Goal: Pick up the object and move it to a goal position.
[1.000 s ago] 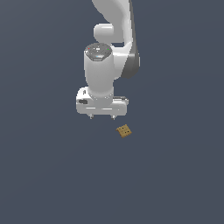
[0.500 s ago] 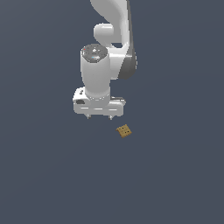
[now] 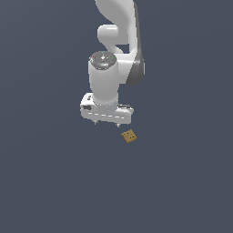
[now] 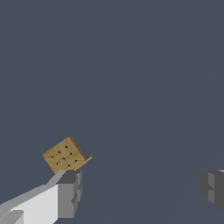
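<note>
A flat, plain slate-grey bench [image 3: 50, 182] carries one thing only: the object [image 3: 129, 136], a tan-brown square block (small dark dots on its face), turned askew on the grey.

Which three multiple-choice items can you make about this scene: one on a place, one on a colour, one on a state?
1. In the exterior view, the block lies
A. between the fingers
B. below the gripper, toward that view's right
C. on top of the arm

2. The block's colour is
A. tan-brown
B. green
C. white

3. The gripper is
A. shut on the block
B. open and holding nothing
C. out of view

Answers: 1 B, the block sits apart from the gripper; 2 A, its face shows it; 3 B, the fingers stand wide apart.
</note>
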You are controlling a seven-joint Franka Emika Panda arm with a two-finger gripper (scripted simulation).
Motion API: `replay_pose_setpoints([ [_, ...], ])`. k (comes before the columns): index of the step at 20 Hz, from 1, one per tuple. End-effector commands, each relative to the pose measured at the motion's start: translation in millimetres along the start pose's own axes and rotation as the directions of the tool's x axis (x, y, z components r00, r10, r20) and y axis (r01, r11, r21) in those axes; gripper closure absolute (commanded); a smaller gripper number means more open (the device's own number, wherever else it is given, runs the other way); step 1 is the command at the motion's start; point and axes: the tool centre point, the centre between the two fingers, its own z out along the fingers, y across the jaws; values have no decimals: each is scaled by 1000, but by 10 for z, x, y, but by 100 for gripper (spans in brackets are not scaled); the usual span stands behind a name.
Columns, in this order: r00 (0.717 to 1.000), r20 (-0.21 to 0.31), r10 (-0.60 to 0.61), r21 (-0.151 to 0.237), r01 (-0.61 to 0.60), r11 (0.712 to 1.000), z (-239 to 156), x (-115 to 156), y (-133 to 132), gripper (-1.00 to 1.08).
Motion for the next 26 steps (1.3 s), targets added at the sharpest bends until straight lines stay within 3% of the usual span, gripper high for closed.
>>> replay_pose_setpoints([
  [1,999,1,41,3,-41,999,53,-11,-56,-92],
  [7,985,5,171,10,-171,985,213,-48,-223,-92],
  [13,952,10,307,15,-307,952,381,-97,-393,-92],
  [19,899,16,438,17,-438,899,548,-156,-556,-92],
  [26,815,22,579,16,-580,815,738,-234,-736,-92],
])
